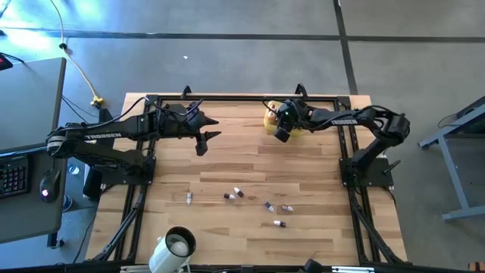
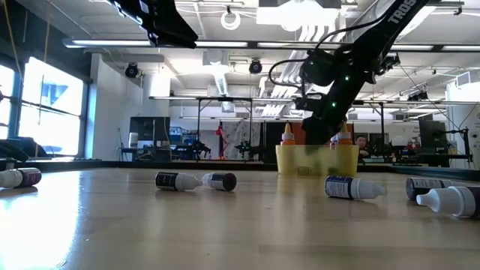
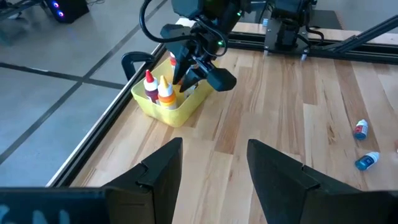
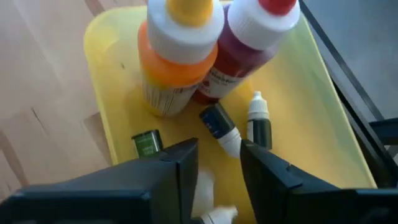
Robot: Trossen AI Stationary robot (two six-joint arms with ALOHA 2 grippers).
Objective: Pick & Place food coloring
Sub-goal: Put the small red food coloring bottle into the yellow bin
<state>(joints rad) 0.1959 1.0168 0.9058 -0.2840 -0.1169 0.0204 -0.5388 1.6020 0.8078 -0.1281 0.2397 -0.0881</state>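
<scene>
Left gripper (image 1: 206, 130) hangs part open left of the tray (image 1: 268, 120), empty. Loose bottles (image 1: 238, 194) lie nearer you: light, stiff, rolly — pinch mid-body. Right gripper (image 4: 217, 163) over tray, parted, nothing held.

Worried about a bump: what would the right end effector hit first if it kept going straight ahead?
Probably the small dark blue vial lying on the yellow tray floor, just beyond the right end effector; depth is uncertain.
</scene>
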